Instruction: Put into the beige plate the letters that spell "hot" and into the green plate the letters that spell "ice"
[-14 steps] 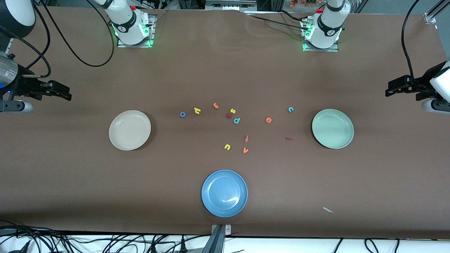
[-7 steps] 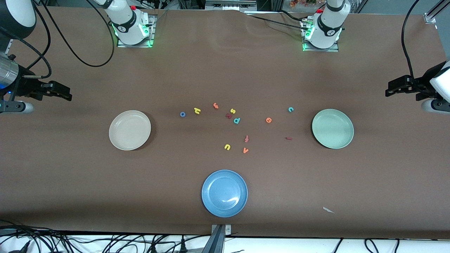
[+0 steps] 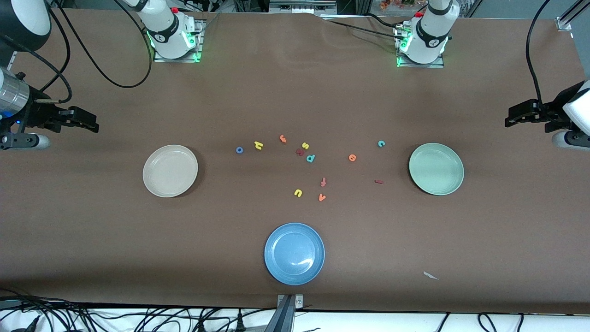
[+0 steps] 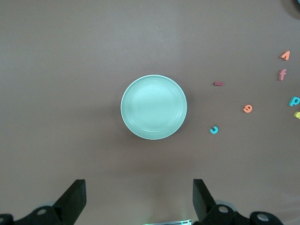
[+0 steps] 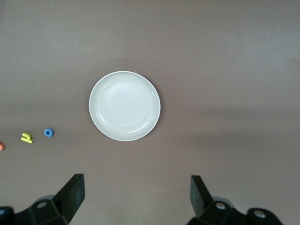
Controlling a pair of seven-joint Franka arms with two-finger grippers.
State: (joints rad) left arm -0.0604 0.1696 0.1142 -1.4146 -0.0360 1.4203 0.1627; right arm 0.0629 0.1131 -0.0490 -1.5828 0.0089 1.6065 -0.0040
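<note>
The beige plate (image 3: 170, 171) (image 5: 124, 106) and the green plate (image 3: 436, 168) (image 4: 153, 107) lie empty at the two ends of the table. Between them are the blue o (image 3: 239, 150) (image 5: 48, 132), yellow h (image 3: 258, 145) (image 5: 27, 138), orange t (image 3: 282, 138), orange e (image 3: 352, 157) (image 4: 247, 108), teal c (image 3: 381, 144) (image 4: 213, 130) and dark red i (image 3: 379, 181) (image 4: 218, 84). My right gripper (image 3: 90, 123) (image 5: 137, 194) hangs open and empty over bare table at the right arm's end. My left gripper (image 3: 510, 118) (image 4: 139, 197) is open and empty at the left arm's end.
A blue plate (image 3: 294, 253) sits nearer the front camera. Other loose letters lie among the task's: yellow s (image 3: 304, 145), teal p (image 3: 310, 158), red-orange f (image 3: 323, 182), yellow u (image 3: 298, 192), orange v (image 3: 321, 197). A paper scrap (image 3: 430, 275) lies near the front edge.
My right gripper has shifted slightly toward the middle of the table. The left arm, the letters and the plates have not moved.
</note>
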